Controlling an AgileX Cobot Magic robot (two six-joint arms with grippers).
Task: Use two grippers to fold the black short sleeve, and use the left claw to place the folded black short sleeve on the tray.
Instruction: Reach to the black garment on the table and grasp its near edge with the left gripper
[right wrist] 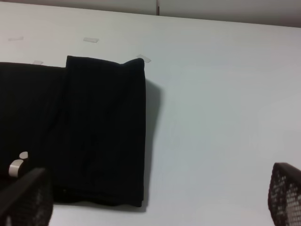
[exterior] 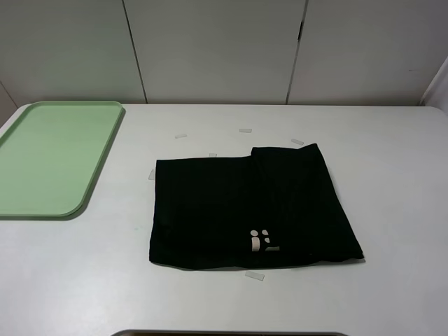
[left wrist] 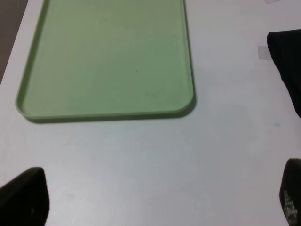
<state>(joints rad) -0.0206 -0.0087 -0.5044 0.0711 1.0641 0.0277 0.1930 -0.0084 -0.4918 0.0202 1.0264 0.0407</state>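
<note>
The black short sleeve (exterior: 248, 210) lies folded into a rough rectangle on the white table, a bit of white lettering (exterior: 260, 241) showing near its front edge. It also shows in the right wrist view (right wrist: 84, 127), and its edge shows in the left wrist view (left wrist: 287, 61). The mint-green tray (exterior: 49, 157) lies empty at the left, also seen in the left wrist view (left wrist: 108, 56). Neither arm shows in the exterior view. My left gripper (left wrist: 155, 200) hovers open over bare table in front of the tray. My right gripper (right wrist: 157, 197) is open, at the shirt's right edge.
Several small clear tape marks (exterior: 245, 130) sit on the white table (exterior: 392, 175) around the shirt. White cabinet panels (exterior: 217, 49) stand behind the table. A dark edge (exterior: 231, 333) shows at the table's front.
</note>
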